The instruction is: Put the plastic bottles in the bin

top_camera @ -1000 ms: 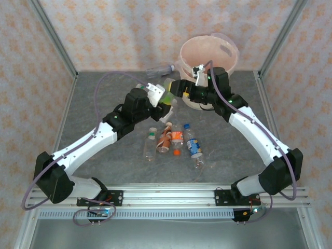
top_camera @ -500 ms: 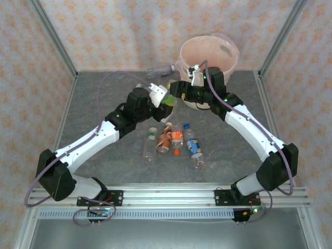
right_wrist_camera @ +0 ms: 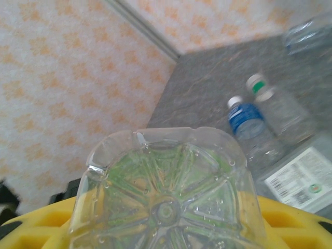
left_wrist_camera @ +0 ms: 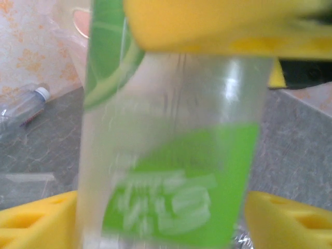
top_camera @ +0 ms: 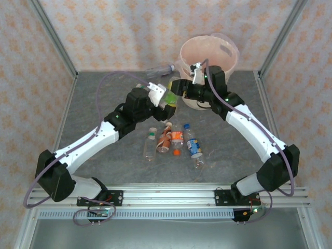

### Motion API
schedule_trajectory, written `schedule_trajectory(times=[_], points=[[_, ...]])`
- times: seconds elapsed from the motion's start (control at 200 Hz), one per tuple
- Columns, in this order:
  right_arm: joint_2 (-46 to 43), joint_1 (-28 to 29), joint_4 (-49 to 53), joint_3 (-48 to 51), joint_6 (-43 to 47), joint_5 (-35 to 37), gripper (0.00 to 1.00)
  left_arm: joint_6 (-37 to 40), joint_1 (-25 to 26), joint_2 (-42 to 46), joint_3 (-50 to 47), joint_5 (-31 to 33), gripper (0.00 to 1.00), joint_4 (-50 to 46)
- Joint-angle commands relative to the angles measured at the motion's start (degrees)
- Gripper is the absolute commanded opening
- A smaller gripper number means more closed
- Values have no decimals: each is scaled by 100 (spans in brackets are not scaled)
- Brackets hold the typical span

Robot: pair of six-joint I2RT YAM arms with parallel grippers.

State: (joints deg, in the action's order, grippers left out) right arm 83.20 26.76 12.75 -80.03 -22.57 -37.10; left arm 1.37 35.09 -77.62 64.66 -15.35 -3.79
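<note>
Backdrop: orange-flowered wallpaper panels in a silver frame surround a grey speckled tabletop (top_camera: pixel 83 104).
Far bottle: a clear plastic bottle with a pale cap (top_camera: pixel 158 69) lies on its side by the back wall, beyond the left gripper (top_camera: pixel 166 101).
Left gripper: its yellow fingers (left_wrist_camera: pixel 36 220) flank the lower part of the green bottle, one at each side. The blur hides whether they press it or stand just off it, so I cannot tell.
Green bottle: a clear plastic bottle with a bright green label (top_camera: pixel 170 96) sits between the two grippers, off the table and just left of the large round beige-pink plastic bin (top_camera: pixel 207 49).
Loose bottles: four lie close together on the table, nearer than both grippers. They are a clear bottle with a green cap (top_camera: pixel 150 145), a crushed orange-labelled bottle (top_camera: pixel 165 138), an orange-capped bottle with a red-orange label (top_camera: pixel 177 137) and a blue-labelled bottle (top_camera: pixel 194 147).
Right gripper (top_camera: pixel 178 87): clamped on the green bottle. In its wrist view the ribbed base sits between its yellow fingers (right_wrist_camera: pixel 36 225), touching both.
Bin: upright at the back of the table, with cut-out handles and a thin clear liner, just beyond and right of the right gripper.
</note>
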Motion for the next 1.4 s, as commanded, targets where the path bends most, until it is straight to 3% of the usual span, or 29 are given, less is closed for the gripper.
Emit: schedule_trajectory(times=[0.0,0.03,0.13,0.445,0.58,0.851,1.101,1.231,1.396], points=[[-94,-282,142,-618,543,706,46,-487,-92,489,-340,-175,96,587],[-67,-378,157,-762,601,785,46,-596,-115,584,-477,-149,100,707],[71,-763,116,-1211,763,1045,46,-908,-163,947,-909,224,100,947],[1222,-1382,553,-3081,1470,2639,46,-1714,-191,1907,-2035,2220,100,630],[1880,-1394,981,-3675,1844,3672,47,-2001,-346,2024,-2225,2143,100,406],[3132,-1391,1122,-4640,1933,4586,48,-2392,-487,1918,-2196,2355,100,74],[3919,-1315,1410,-5313,1924,4772,59,-2557,-538,1841,-2212,2414,100,-238],[4046,-1314,1499,-5453,1777,4143,78,-2691,-538,1727,-2211,2488,100,-480],[3894,-1314,1373,-5381,1641,3547,86,-2802,-538,1610,-2280,2686,100,-631]])
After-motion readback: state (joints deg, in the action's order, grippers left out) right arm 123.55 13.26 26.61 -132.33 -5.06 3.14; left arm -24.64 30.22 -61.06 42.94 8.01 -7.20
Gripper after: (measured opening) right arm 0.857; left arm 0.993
